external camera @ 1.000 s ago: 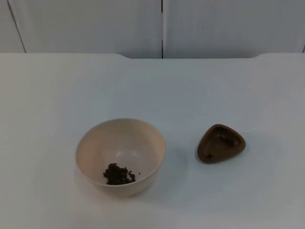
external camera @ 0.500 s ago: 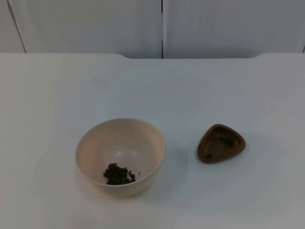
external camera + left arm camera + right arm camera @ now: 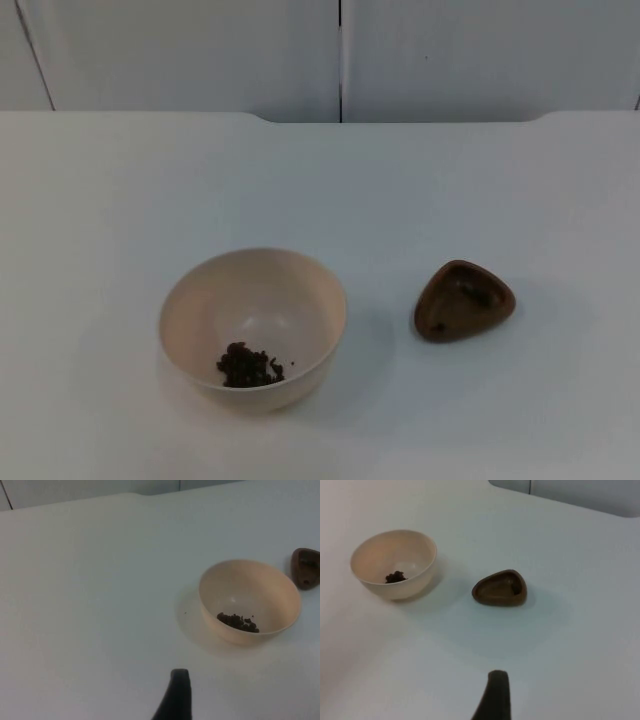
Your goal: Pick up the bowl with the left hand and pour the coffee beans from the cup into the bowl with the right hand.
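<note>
A cream bowl [image 3: 253, 328] stands on the white table, left of centre near the front, with a small heap of coffee beans [image 3: 248, 366] in its bottom. To its right sits a small brown cup [image 3: 464, 300] with a rounded three-cornered rim, its opening facing up and its dark inside showing little. The left wrist view has the bowl [image 3: 250, 602] and the cup [image 3: 306, 567] well ahead of my left gripper [image 3: 176, 695]. My right gripper [image 3: 493, 695] hangs back from the cup [image 3: 500, 587], the bowl [image 3: 394, 564] farther off. Both arms wait away from the objects, holding nothing.
The white table [image 3: 320, 180] runs back to the grey partition wall [image 3: 340, 55], which has a vertical seam. Nothing else lies around the bowl and cup.
</note>
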